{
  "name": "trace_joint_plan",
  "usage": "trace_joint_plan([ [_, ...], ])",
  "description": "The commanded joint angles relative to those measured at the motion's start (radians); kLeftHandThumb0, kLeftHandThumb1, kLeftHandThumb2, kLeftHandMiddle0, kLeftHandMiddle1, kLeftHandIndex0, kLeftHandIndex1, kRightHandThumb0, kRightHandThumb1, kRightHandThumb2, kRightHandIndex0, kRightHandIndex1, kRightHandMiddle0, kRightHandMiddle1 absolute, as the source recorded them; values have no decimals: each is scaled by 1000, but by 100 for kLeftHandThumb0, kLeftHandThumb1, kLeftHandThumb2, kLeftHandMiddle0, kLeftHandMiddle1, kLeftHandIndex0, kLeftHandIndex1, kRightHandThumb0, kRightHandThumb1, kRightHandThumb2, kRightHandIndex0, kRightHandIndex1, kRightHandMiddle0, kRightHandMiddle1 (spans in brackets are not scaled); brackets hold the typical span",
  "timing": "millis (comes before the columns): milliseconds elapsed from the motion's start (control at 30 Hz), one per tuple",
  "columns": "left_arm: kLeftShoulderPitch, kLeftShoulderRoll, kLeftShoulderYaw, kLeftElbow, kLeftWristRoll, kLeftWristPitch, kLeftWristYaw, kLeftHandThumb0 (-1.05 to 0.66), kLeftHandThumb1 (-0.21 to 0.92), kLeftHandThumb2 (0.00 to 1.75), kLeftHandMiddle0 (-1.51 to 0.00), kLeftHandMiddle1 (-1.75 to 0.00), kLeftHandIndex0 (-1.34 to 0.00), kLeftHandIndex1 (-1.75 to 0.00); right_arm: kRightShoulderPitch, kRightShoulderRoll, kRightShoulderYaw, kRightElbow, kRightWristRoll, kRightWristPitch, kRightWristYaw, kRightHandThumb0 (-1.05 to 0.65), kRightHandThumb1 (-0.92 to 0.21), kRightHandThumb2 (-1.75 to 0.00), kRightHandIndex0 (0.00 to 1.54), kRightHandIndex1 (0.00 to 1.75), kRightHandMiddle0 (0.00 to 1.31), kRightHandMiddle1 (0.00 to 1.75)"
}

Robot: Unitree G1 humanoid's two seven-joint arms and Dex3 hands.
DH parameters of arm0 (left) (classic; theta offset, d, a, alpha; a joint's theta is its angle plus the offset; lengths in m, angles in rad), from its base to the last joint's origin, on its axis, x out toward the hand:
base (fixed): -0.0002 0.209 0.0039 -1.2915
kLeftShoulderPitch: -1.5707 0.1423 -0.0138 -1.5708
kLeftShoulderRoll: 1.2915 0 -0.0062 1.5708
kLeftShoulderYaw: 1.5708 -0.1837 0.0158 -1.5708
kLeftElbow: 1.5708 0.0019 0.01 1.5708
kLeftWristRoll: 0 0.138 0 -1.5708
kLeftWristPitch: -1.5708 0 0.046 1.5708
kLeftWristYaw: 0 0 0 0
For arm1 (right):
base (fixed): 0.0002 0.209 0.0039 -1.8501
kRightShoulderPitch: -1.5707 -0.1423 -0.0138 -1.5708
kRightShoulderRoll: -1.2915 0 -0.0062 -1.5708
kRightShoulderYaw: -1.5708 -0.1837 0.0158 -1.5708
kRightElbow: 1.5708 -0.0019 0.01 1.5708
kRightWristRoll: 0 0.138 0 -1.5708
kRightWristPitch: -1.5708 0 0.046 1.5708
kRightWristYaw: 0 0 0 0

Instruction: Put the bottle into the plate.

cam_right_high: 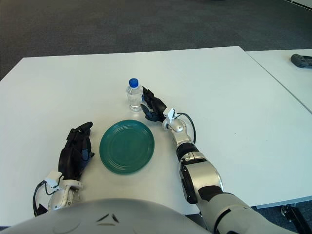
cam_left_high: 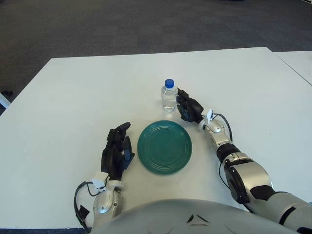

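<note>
Right hand point(cam_left_high: 189, 108) fingers spread beside upright, label-less bottle point(cam_left_high: 169, 96), behind plate point(cam_left_high: 165, 146).

Showing black three-fingered right hand point(cam_left_high: 189, 108) and left hand point(cam_left_high: 116, 152), silver forearm shells, black looping cables, white wrist tags.

Hidden and cropped parts around the table

The robot's own body fills the bottom edge and hides the near edge of the white table point(cam_left_high: 73, 87) and the upper part of both arms. The left hand point(cam_left_high: 116, 152) shows its thumb side, so its palm is unseen. Whether the right hand point(cam_left_high: 188, 107) touches the bottle point(cam_left_high: 169, 95) cannot be told. A second table point(cam_right_high: 292, 83) is cut off at the right edge, and the dark object point(cam_right_high: 301, 60) on it is cropped and unidentifiable.
</note>
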Motion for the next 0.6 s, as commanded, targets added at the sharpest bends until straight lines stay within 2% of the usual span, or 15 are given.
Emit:
trace_joint_plan([
  [0, -5, -2, -1, 4, 11, 21, 13, -73, 92, 72, -52, -45, -22, -97, 19, -5, 39, -37, -114, 35, -211, -105, -92, -52, 15, 2, 1, 24],
  [167, -9, -3, -4, 7, 15, 21, 14, -72, 92, 73, -52, -45, -22, -96, 15, -6, 66, -52, -182, 66, -339, -105, -92, -37, 30, 6, 0, 47],
  [433, -5, -3, -9, 4, 21, 13, 16, -72, 92, 74, -52, -45, -21, -96, 20, -4, 75, -80, -175, 107, -356, -105, -92, -28, 37, 15, 0, 61],
  [467, -4, -3, -9, 4, 18, 12, 15, -72, 92, 73, -52, -45, -21, -96, 21, -4, 75, -86, -175, 117, -358, -105, -92, -27, 31, 30, 0, 63],
  [500, -3, -3, -10, 4, 17, 11, 15, -72, 92, 73, -52, -45, -21, -96, 22, -4, 75, -91, -174, 124, -359, -105, -92, -25, 26, 47, 0, 76],
  [533, -2, -4, -11, 3, 14, 12, 14, -72, 92, 73, -52, -45, -21, -96, 23, -3, 74, -99, -175, 141, -364, -105, -92, -24, 23, 55, 0, 81],
  [567, -1, -4, -12, 2, 12, 13, 14, -72, 92, 73, -52, -45, -21, -96, 24, -3, 73, -105, -175, 154, -367, -105, -92, -22, 19, 81, 0, 106],
])
